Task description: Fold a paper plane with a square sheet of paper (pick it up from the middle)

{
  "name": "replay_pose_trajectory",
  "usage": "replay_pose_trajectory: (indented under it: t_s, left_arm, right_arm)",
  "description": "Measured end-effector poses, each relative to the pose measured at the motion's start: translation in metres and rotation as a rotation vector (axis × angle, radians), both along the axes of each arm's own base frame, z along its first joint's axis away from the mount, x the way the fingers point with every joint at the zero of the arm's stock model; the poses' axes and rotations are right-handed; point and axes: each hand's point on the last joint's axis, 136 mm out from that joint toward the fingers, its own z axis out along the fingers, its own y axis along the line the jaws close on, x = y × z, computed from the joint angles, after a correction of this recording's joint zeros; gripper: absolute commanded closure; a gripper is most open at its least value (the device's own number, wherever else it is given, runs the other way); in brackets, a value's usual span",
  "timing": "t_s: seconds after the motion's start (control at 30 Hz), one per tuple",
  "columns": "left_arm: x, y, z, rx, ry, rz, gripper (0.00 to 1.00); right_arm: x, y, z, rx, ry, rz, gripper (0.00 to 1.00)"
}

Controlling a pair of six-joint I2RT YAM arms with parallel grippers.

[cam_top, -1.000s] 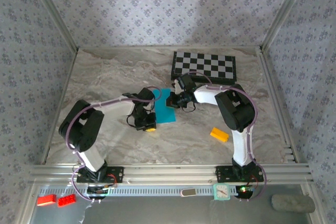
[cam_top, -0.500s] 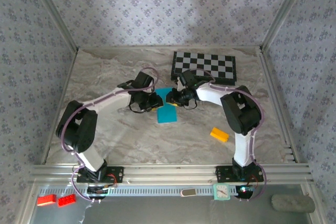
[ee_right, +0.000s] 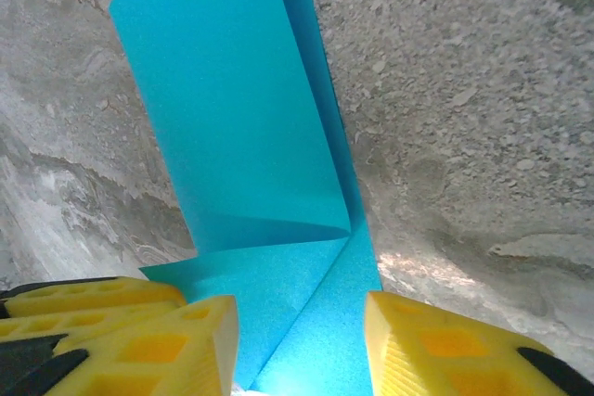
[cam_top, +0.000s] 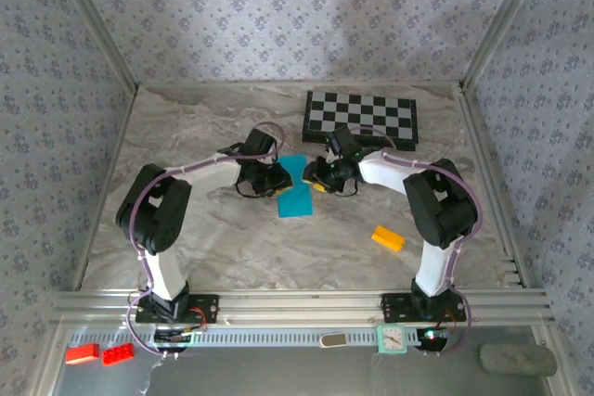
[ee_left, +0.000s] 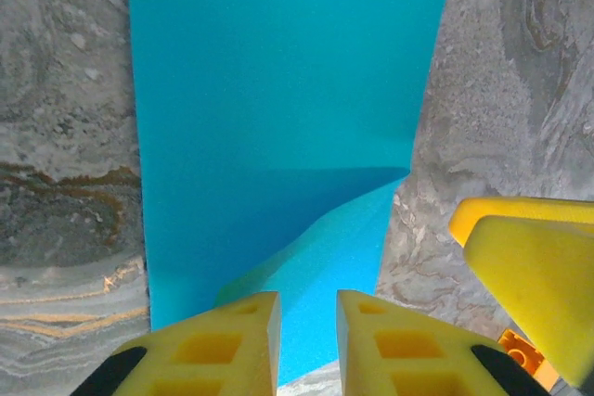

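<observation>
The folded square sheet of paper (ee_left: 278, 90) lies straight ahead of both tools, its near end between the barely parted fingers of the left gripper (ee_left: 307, 312) and the wide-apart fingers of the right gripper (ee_right: 299, 326).

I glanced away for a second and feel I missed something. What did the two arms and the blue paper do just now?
The left gripper swung from the blue paper's near left corner to the middle of its left edge, facing the right gripper, which barely shifted and stands open. The left has not taken hold yet. Paper, chessboard and orange block stayed put.
</observation>
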Motion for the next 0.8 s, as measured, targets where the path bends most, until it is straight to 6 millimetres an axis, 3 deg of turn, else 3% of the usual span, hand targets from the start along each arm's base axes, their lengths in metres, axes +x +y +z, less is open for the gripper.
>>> replay_pose_trajectory:
  t_s: [0.27,0.8]
  left_arm:
    - [0.011,0.005,-0.007,-0.01,0.005,0.048,0.74]
    - [0.01,0.009,-0.014,-0.008,0.016,0.069,0.74]
  right_arm:
    - [-0.002,0.006,-0.004,0.022,0.022,0.005,0.54]
    - [-0.01,0.026,-0.013,0.067,0.07,0.067,0.53]
